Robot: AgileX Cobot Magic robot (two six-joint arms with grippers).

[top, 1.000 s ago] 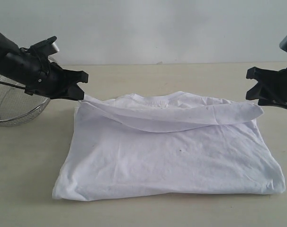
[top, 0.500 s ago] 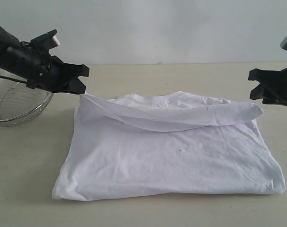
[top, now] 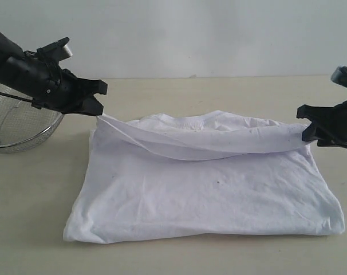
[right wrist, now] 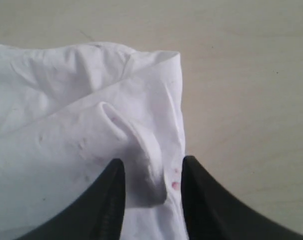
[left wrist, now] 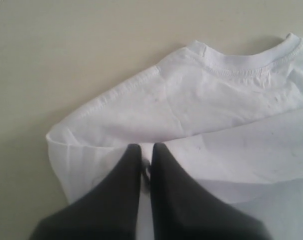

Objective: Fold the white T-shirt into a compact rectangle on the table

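The white T-shirt (top: 208,189) lies folded on the table (top: 179,91), plain side up and collar to the back. A folded flap runs across its upper part. My left gripper (top: 99,110) is shut on the flap's left corner and holds it slightly above the shirt. In the left wrist view the fingers (left wrist: 146,149) pinch a thin edge of cloth just short of the collar (left wrist: 241,62). My right gripper (top: 307,129) is at the flap's right end. In the right wrist view its jaws (right wrist: 151,167) stand apart, straddling a bunched fold of the shirt (right wrist: 66,100) without squeezing it.
A silver wire-mesh bowl (top: 19,129) stands at the left edge, behind my left arm. Bare tabletop surrounds the shirt, and a pale wall rises behind the table.
My right gripper has come down and a little leftwards onto the flap's right end. My left gripper rose slightly with its corner, then stayed almost still.
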